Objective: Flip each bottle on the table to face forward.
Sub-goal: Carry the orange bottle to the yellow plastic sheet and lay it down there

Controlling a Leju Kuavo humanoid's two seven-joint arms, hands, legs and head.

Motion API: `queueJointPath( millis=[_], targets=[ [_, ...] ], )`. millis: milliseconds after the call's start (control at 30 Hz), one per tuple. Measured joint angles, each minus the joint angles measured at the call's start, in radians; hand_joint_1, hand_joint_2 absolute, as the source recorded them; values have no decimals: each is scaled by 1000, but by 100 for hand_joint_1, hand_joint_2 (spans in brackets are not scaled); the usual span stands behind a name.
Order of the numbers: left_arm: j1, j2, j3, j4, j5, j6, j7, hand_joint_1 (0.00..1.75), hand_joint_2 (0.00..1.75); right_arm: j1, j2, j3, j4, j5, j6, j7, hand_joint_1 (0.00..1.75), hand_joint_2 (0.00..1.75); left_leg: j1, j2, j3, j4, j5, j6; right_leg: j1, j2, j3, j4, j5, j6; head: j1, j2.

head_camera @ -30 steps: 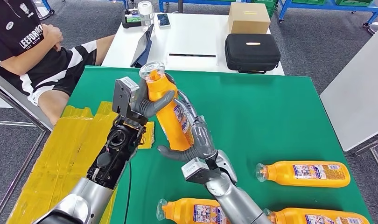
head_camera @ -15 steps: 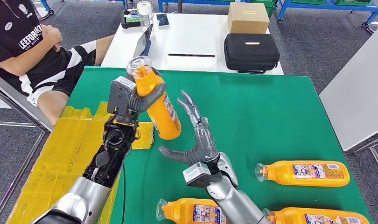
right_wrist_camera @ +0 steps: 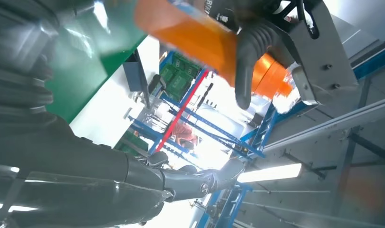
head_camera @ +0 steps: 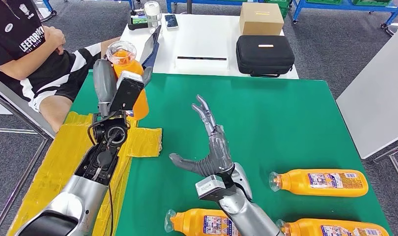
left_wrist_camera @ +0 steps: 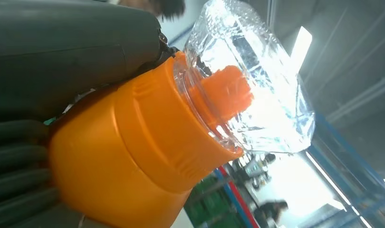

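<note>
Head view: our left hand [head_camera: 113,83] grips the orange plastic bottle with a clear cap [head_camera: 126,64] above the green bench [head_camera: 285,123]; right hand [head_camera: 209,147] fingers spread, empty. We should lower it slowly, label forward.

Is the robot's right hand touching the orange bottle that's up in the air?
Apart. The head view shows the right hand open over bare green table, with a clear gap to the bottle the left hand holds.

Four orange bottles: one held aloft [head_camera: 133,83], three lying down [head_camera: 320,183] [head_camera: 202,222] [head_camera: 334,229] (two partly cropped); one black case [head_camera: 264,54]; one cardboard box [head_camera: 258,18].
</note>
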Motion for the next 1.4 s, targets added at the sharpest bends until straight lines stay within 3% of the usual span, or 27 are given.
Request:
queueJointPath(
  millis=[133,300,400,533,633,767,900,1100,1400],
  targets=[
    [-14,13,23,14,-118,30,30,175,175,5,-1,1,-14,2,-7,0,0,175,0,0,0,0,0,0,0,0,0,0,0,0,0,0],
    [-20,22,151,8,-635,43,121,175,175,9,-2,6,-42,8,-29,0,0,175,0,1,0,0,0,0,0,1,0,1,0,0,0,0],
    [-36,64,178,26,-843,43,263,175,175,10,-5,6,-65,4,-41,0,0,175,0,1,0,0,0,0,0,1,-1,1,0,0,0,0],
    [-105,168,44,141,-910,25,510,175,175,10,-14,6,-99,-5,-51,0,0,175,0,1,1,0,1,-1,1,2,-2,1,0,0,0,0],
    [-173,219,-97,272,-915,-63,563,175,175,11,-22,2,-120,-24,-57,0,0,175,0,-1,0,0,2,-2,0,1,-1,2,0,0,0,0],
    [-223,257,-243,413,-918,-132,564,175,175,16,-34,-10,-144,-46,-50,0,0,175,0,5,0,0,2,-3,-1,6,-2,2,2,-3,0,0],
    [-260,276,-302,509,-911,-234,509,175,175,22,-42,-26,-155,-59,-36,0,0,175,0,5,0,0,2,-3,-1,7,-3,2,2,-3,0,0],
    [-276,307,-295,621,-847,-421,358,175,175,29,-47,-67,-163,-64,7,0,0,175,1,6,0,0,2,-3,-1,7,-3,3,2,-4,0,0],
    [-271,352,-234,704,-791,-505,279,175,175,24,-39,-94,-151,-62,37,0,0,175,1,5,-1,0,2,-3,0,7,-3,3,2,-4,0,0]
  ],
)
